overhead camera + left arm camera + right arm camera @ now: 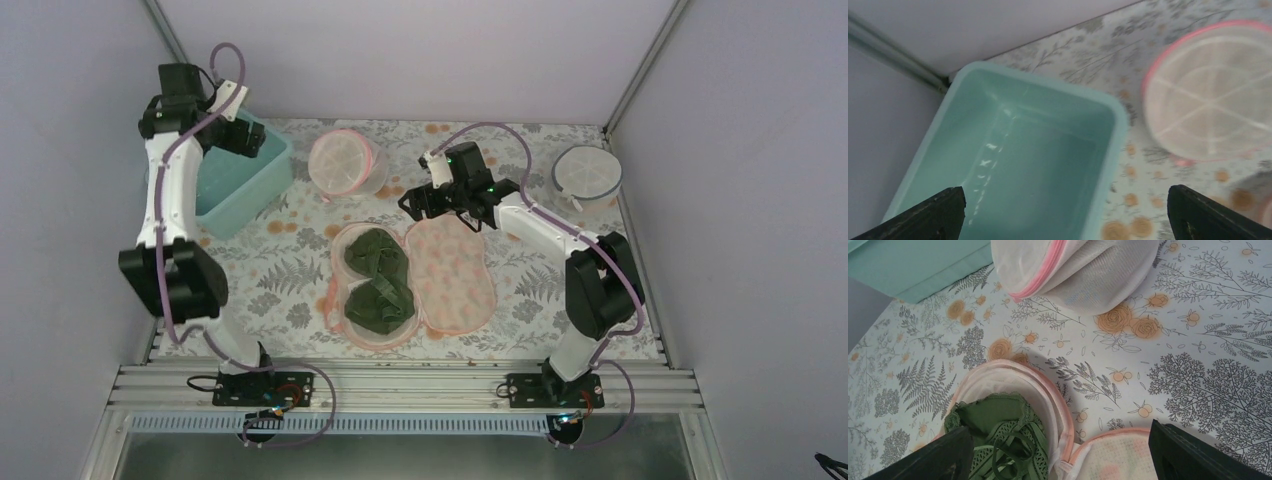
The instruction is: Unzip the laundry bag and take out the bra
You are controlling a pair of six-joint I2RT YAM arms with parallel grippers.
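Note:
The peach laundry bag (pixel 455 272) lies unzipped and spread open in two halves at the table's middle. The dark green bra (pixel 377 280) lies in its left half. In the right wrist view the bra (pixel 998 435) sits inside the pink-edged rim (pixel 1053 400), and the flipped half (pixel 1113 460) lies to its right. My right gripper (pixel 440 205) is open and empty, just above the bag's far end (pixel 1058 460). My left gripper (pixel 245 135) is open and empty, high above the teal tub (pixel 1023 150) at the far left.
A round white mesh pod with a pink rim (pixel 343 165) stands behind the bag, also in the left wrist view (pixel 1213 95) and the right wrist view (pixel 1078 270). A white pod with a grey rim (pixel 586 174) sits at the far right. The teal tub (pixel 240 180) is empty.

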